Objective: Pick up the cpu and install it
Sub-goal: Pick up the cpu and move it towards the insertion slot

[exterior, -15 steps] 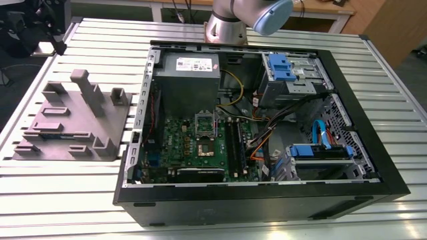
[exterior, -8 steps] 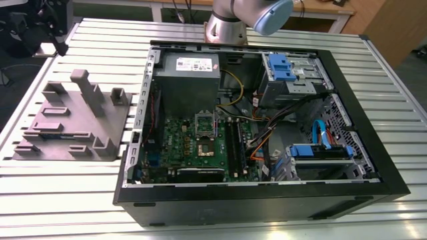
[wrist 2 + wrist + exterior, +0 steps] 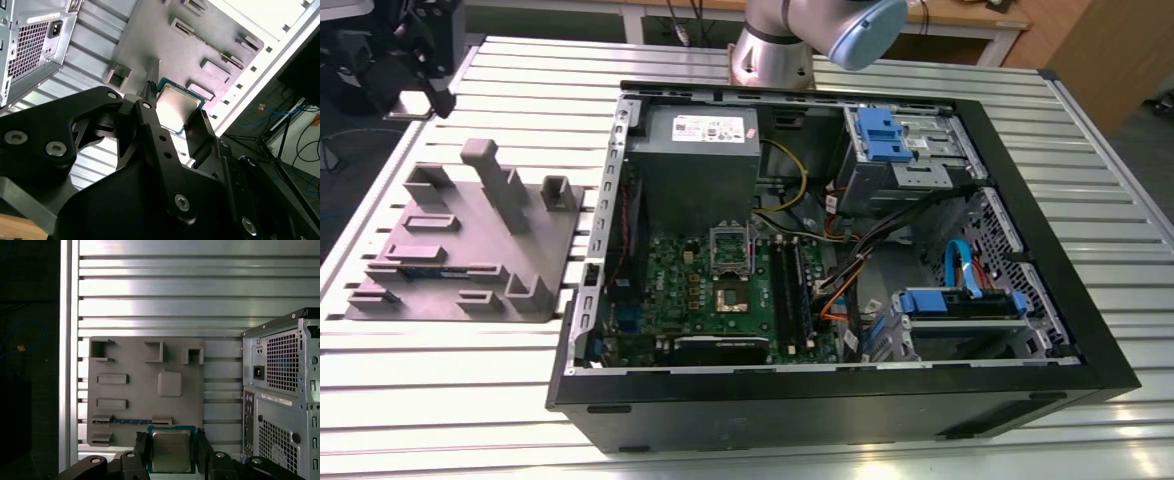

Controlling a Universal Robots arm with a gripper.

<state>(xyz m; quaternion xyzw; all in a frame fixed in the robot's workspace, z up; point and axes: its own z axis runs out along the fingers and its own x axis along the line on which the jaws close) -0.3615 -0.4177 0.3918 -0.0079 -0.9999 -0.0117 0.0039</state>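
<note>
In both wrist views the cpu [image 3: 171, 450] [image 3: 176, 106], a small flat square chip with a silvery top and a blue-green rim, sits between my two black fingers [image 3: 141, 447]. The gripper [image 3: 171, 454] [image 3: 175, 102] is shut on the cpu's opposite edges and holds it up in the air above the grey fixture plate [image 3: 145, 385]. A square pad [image 3: 170, 384] on that plate lies bare. In the exterior view the open computer case [image 3: 827, 250] shows the green circuit board [image 3: 680, 300] and its metal socket frame [image 3: 728, 270].
The grey fixture [image 3: 454, 250] with upright posts lies on the slatted aluminium table [image 3: 454, 400] at the exterior view's left, beside the case's rear panel [image 3: 280, 390]. The arm's base [image 3: 767, 55] stands behind the case. Cables, blue drive bays and a power supply [image 3: 700, 150] fill the case.
</note>
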